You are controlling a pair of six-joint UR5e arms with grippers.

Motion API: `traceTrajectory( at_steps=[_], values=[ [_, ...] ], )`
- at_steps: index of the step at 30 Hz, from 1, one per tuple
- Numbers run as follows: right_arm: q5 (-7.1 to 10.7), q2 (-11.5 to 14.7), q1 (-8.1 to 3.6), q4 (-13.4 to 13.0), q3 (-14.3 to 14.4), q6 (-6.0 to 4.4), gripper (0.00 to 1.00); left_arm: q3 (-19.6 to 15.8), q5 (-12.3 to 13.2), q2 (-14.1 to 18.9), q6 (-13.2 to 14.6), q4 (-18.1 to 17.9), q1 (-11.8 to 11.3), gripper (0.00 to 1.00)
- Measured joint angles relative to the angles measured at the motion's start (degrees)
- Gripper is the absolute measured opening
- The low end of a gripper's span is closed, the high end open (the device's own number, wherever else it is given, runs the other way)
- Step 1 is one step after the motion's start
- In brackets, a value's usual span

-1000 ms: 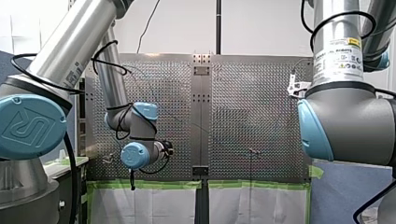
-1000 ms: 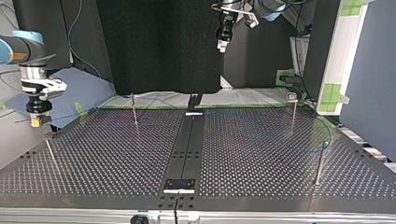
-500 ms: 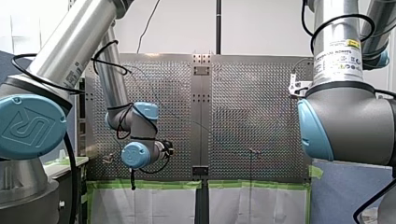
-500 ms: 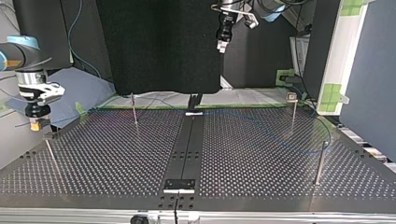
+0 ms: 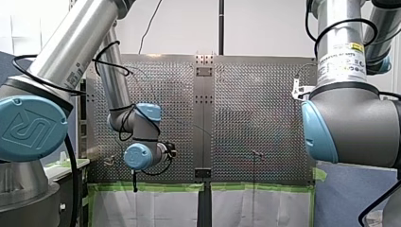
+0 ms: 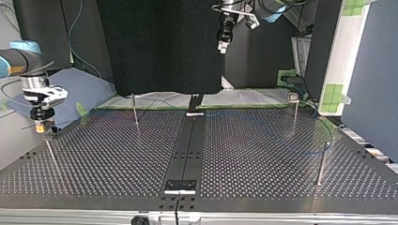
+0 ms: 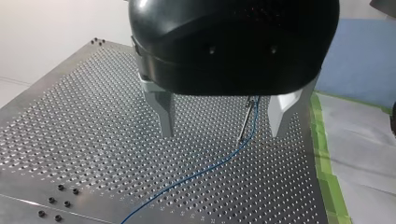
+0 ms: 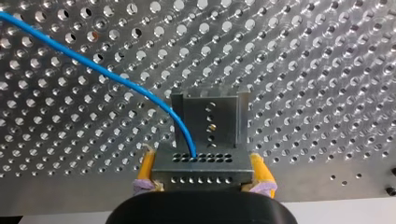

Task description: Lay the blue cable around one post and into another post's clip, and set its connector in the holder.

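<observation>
- Risk: the connector [image 8: 201,175] may catch on a side wall of the U-shaped holder [image 8: 209,116] if lowered off-centre. In the right wrist view it sits just short of the holder, roughly in line with it, and appears not yet seated.
- Risk: release before seating would likely let the connector tip, with the springy blue cable [image 8: 93,65] levering it sideways.
- Risk: further travel could tighten the cable and drag it off the post [image 7: 246,119].
- Right gripper [image 8: 201,161]: yellow pads [image 8: 145,168] are closed on both sides of the connector.
- Left gripper [image 7: 220,130]: metal fingers [image 7: 163,112] are spread wide with nothing held. In the top view it hangs high above the table [image 6: 117,159].
- Connector: a small grey metal block with rows of holes. The cable leaves its upper face and curves away.
- Cable: thin and blue, lying on the table and reaching the post ahead of the left gripper. Whether it is clipped there cannot be told.
</observation>
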State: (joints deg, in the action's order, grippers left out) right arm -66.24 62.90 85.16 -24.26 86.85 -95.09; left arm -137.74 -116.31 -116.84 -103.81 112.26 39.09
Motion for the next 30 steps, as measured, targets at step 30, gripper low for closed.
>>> traceTrajectory(
  at_steps=[30],
  values=[
    [1.44,-0.6,1.60,0.9,-1.2,1.83,0.00,0.4,0.0,0.0,-0.2,0.3,0.0,0.99]
  ],
)
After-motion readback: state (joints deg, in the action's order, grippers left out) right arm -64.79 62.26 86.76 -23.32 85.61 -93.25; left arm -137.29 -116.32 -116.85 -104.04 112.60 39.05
